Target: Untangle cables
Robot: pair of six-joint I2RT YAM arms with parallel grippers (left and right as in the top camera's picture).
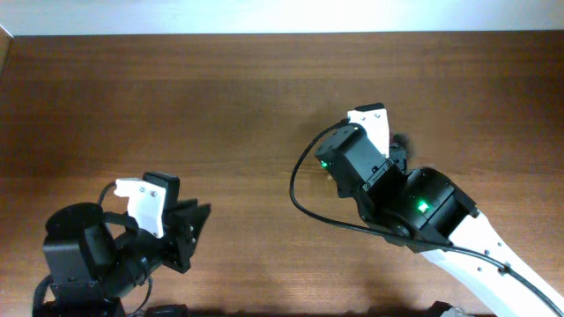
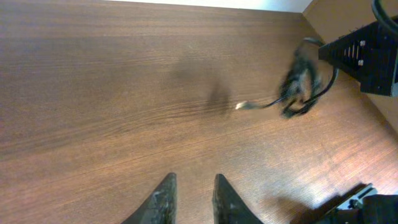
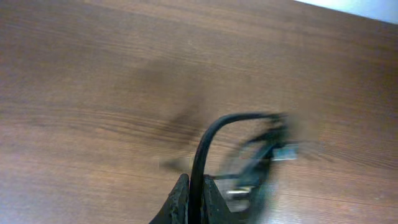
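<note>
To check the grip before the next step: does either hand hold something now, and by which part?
The right hand pinches the cables by one black loop of cord. The left hand holds nothing.

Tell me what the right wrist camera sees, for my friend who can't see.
The right gripper pinches a black cable that loops up and right into a blurry bundle with a pale plug. A brown wooden table fills the rest.
</note>
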